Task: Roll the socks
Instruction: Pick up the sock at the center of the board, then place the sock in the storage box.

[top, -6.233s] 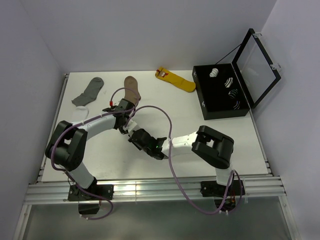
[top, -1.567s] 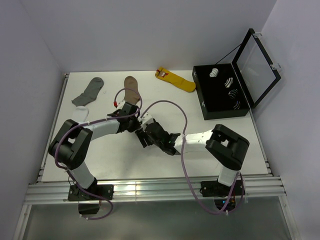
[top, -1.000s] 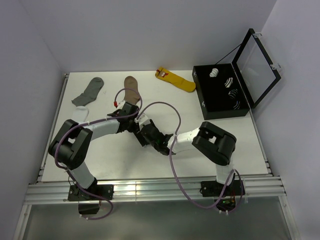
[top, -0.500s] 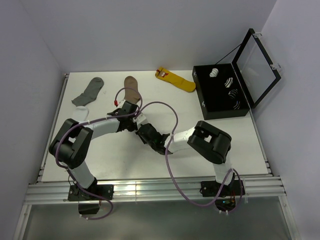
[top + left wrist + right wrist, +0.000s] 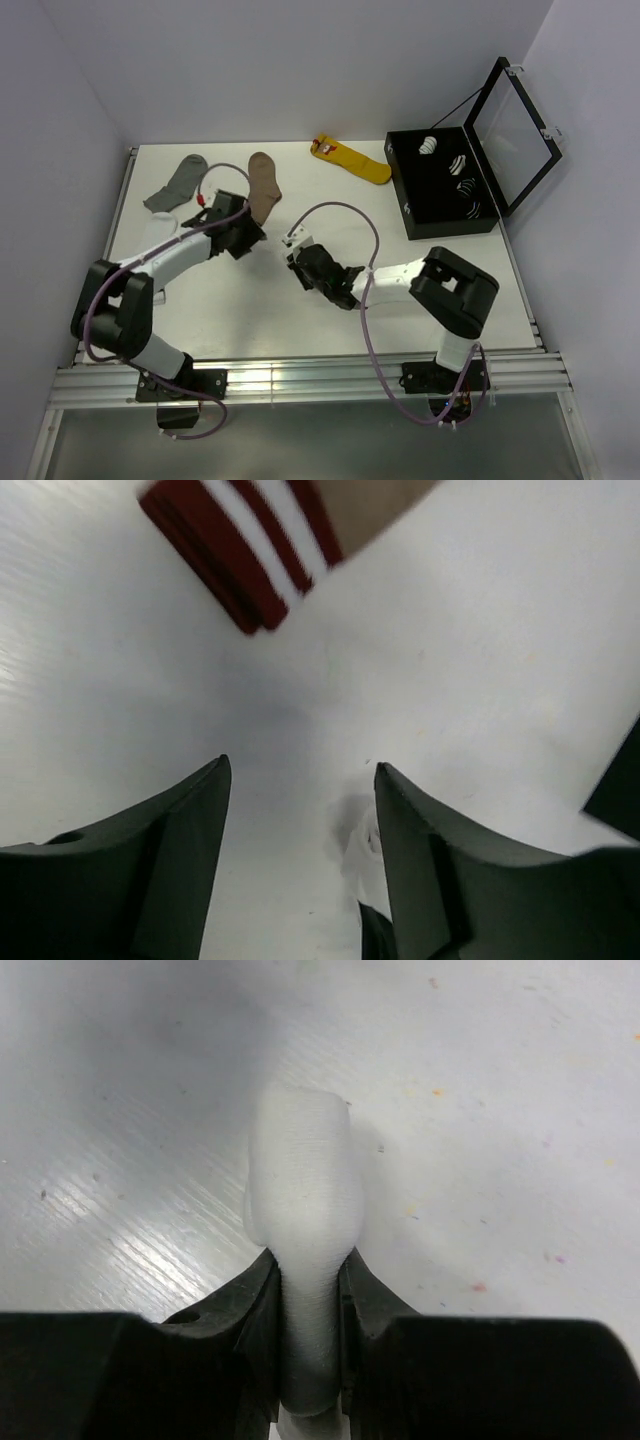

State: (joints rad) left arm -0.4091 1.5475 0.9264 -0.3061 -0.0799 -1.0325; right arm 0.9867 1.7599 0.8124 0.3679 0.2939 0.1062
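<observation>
Stretches low from the left base toward far-centre, left gripper (image 5: 300, 780) spread wide and empty, just near of the brown sock (image 5: 240, 560) cuff. Reaches leftward from the right base, right gripper (image 5: 305, 1290) clenched on the rolled white sock (image 5: 303, 1185) at the middle of the table (image 5: 250, 310). Has bare surface on the near side. Has the black box (image 5: 425, 190) well apart, at far right.

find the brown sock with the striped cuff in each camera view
Top external: the brown sock lies far back on the table, left of centre.
Left wrist: its maroon-and-white cuff and part of its brown leg show, top left, beyond the open left hand.
Right wrist: not in it; a white sock sits pinched in the right hand.
Shared landmark: the white table, in all three.
</observation>
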